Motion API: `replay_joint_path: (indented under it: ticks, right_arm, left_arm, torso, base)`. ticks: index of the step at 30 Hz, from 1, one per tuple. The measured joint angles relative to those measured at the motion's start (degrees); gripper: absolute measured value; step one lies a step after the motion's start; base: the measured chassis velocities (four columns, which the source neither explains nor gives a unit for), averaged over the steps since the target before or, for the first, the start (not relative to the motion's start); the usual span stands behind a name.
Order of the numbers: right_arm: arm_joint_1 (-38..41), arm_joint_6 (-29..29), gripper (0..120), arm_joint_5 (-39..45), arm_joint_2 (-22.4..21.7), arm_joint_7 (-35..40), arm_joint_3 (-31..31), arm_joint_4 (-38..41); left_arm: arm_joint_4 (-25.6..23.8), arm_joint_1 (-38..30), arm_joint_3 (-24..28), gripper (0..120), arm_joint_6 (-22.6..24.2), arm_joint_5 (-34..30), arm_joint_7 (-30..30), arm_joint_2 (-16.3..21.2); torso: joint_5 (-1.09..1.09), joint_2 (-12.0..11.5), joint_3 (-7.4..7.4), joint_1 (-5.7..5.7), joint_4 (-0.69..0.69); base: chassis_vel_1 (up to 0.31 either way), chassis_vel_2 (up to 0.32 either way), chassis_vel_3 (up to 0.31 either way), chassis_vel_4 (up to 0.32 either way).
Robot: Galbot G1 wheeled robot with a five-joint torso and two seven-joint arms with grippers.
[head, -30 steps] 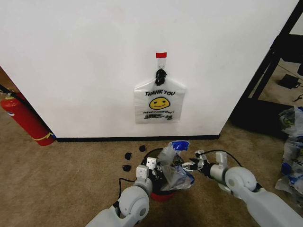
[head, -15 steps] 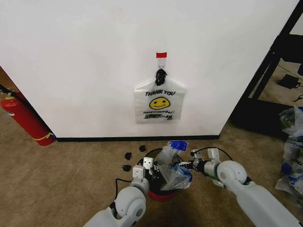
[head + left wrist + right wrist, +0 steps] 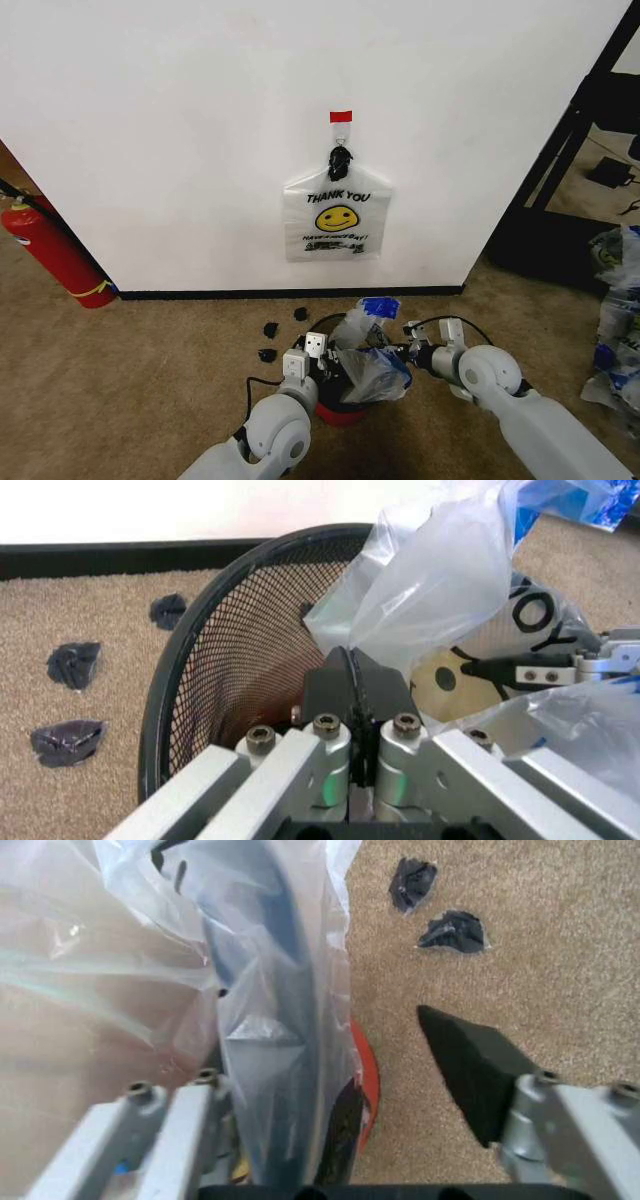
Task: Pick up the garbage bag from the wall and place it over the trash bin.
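Both arms are down at the trash bin (image 3: 345, 400), working the garbage bag (image 3: 365, 355) over its mouth. The left gripper (image 3: 352, 686) sits just inside the wire-mesh rim with its two dark fingers pressed flat together; whether any film is pinched between them I can't tell, the bag's loose folds rise just beyond the fingertips. My guess is it's pinning its side low so the bag stays in the bin. The right gripper (image 3: 350, 1087) is on the opposite side with its fingers about half open and closing, one finger (image 3: 470, 1065) hanging outside over the carpet and the other buried in the plastic, so the bag edge and the bin's rim run between them, probably to stretch the opening over the rim. A blue handle patch (image 3: 378, 307) sticks up above the right gripper. A second smiley bag (image 3: 338, 214) hangs on the wall (image 3: 180, 130) beyond both grippers.
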Motion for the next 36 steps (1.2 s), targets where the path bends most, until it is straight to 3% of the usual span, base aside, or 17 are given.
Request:
replay_joint_path:
  ticks: [4,7,14,21,28,34,36]
  right_arm:
    - [-0.71,0.14,39,0.00,0.70,1.18,0.05,0.64]
    - [-1.83,0.72,26,1.50,1.91,6.40,-0.08,2.86]
    - [-5.96,9.34,3,2.94,4.26,17.79,-1.31,9.07]
    - [-10.14,14.89,1,1.77,4.92,23.63,-0.59,14.38]
    - [-12.24,17.23,1,0.09,4.66,21.81,1.22,16.54]
    - [-13.70,27.44,1,-10.78,3.73,6.35,4.21,13.29]
    - [-13.73,28.75,1,-11.71,3.66,4.75,4.63,12.69]
  left_arm:
    - [-0.89,1.35,-0.24,0,-0.26,0.77,0.00,0.21]
    - [-2.46,3.18,-0.10,0,-0.97,3.36,0.50,0.44]
    - [-5.17,5.45,0.58,0,-2.38,7.92,1.62,0.56]
    - [-5.26,5.65,0.59,0,-4.84,12.19,3.05,1.04]
    - [-6.16,5.57,-0.04,0,-4.99,12.24,3.15,1.37]
    - [-9.50,7.08,-2.85,0,-5.71,14.95,3.45,1.97]
    - [-9.84,7.34,-3.24,0,-5.82,15.36,3.46,2.07]
  torso:
    - [-0.01,0.01,0.00,0.00,-0.01]
    - [0.02,0.01,0.00,0.00,0.01]
    - [0.03,0.00,0.01,0.00,0.03]
    - [0.04,0.00,0.01,0.00,0.00]
    - [0.02,0.00,0.01,0.00,0.00]
    - [0.03,0.00,0.01,0.00,0.00]
    - [0.03,0.00,0.01,0.00,0.00]
  base:
    - [0.000,0.000,0.000,0.000]
    - [0.000,0.000,0.000,0.000]
    - [0.000,0.000,0.000,0.000]
    - [0.000,0.000,0.000,0.000]
    - [0.000,0.000,0.000,0.000]
    - [0.000,0.000,0.000,0.000]
    - [0.000,0.000,0.000,0.000]
